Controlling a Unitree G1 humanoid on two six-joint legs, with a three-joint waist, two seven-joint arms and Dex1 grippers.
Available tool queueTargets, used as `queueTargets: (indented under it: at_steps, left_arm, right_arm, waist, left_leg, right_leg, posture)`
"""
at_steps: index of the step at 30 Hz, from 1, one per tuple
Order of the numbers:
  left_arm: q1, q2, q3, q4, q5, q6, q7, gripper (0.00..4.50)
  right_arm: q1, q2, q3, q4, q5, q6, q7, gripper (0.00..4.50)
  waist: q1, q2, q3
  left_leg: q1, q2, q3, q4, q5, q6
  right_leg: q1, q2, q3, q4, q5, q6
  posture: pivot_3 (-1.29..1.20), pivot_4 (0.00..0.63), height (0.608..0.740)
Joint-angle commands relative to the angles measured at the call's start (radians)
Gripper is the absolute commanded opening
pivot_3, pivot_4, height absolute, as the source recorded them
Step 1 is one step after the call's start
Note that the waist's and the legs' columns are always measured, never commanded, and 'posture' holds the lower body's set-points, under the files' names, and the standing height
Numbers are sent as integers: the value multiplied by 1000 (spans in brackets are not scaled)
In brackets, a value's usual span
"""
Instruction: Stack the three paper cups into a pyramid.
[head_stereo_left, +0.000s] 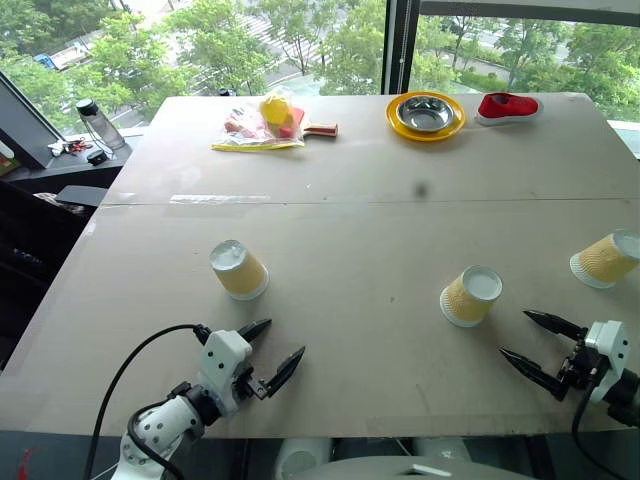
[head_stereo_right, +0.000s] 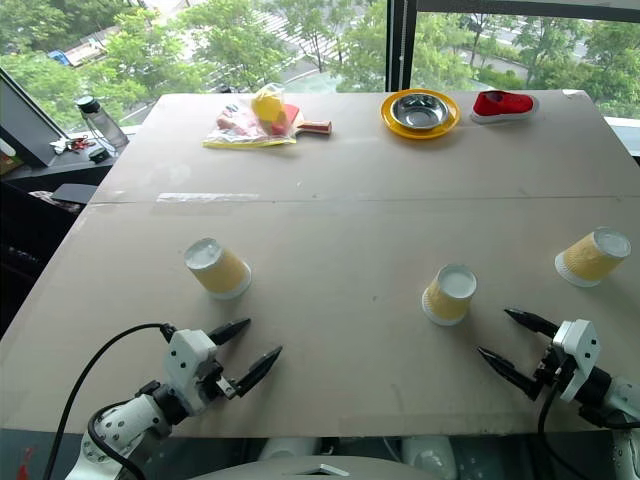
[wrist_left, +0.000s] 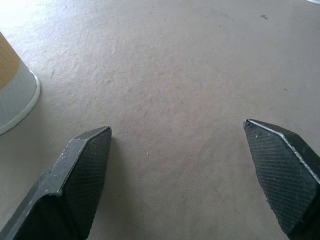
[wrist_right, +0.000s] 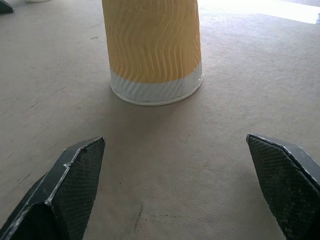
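three cups apart, both hands wide and empty

the three paper cups stand upside down and well apart on the bench (head_stereo_left: 350, 230): the left cup (head_stereo_left: 239, 270), the middle cup (head_stereo_left: 470, 295) and the right cup (head_stereo_left: 606, 259) near the bench's right edge. no pyramid is begun. the left hand (head_stereo_left: 270, 352) hovers just nearer than the left cup, fingers spread and holding nothing; the right hand (head_stereo_left: 540, 348) waits the same way beside the middle cup, likely lined up for a first grasp.

the right wrist view shows that cup's ribbed side and white rim flat on the bench, dead ahead between the fingers; the left wrist view catches its cup off to one side.
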Motion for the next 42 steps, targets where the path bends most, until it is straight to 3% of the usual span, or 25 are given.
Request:
queueTargets:
  at_steps: [1,8,29,38,42]
  left_arm:
    - [-7,6,-9,-55,-23,63,11,4352]
    - [-2,3,-19,-128,-38,143,29,4352]
    - [-5,39,-15,-112,-62,123,-68,4352]
    - [-149,150,31,-229,-262,260,-172,4352]
    - [-233,256,56,-315,-390,390,-213,4352]
  right_arm:
    - [8,5,-10,-30,12,-19,-3,4500]
    - [5,14,-7,-21,10,-30,-2,4500]
    - [-1,14,0,-62,16,-14,-18,4500]
    - [-58,29,38,-248,32,106,-148,4500]
    - [-117,37,74,-305,53,173,-183,4500]
  waist:
    - [0,0,0]
    - [-3,-3,2]
    - [-2,-5,3]
    - [-3,-5,3]
    - [-4,-6,4]
  left_leg:
    - [0,0,0,0,0,0]
    - [-1,0,0,0,0,0]
    - [-1,0,0,0,0,0]
    - [-1,0,-1,0,0,0]
    - [-1,0,-2,0,0,0]
  right_leg:
    - [0,0,0,0,0,0]
    - [0,0,0,0,0,0]
    - [0,0,0,0,0,0]
    - [0,0,-1,0,0,0]
    - [-1,1,-2,2,0,0]
  posture:
    - [0,150,740]
    - [0,150,740]
    - [0,150,740]
    - [0,150,740]
    - [0,150,740]
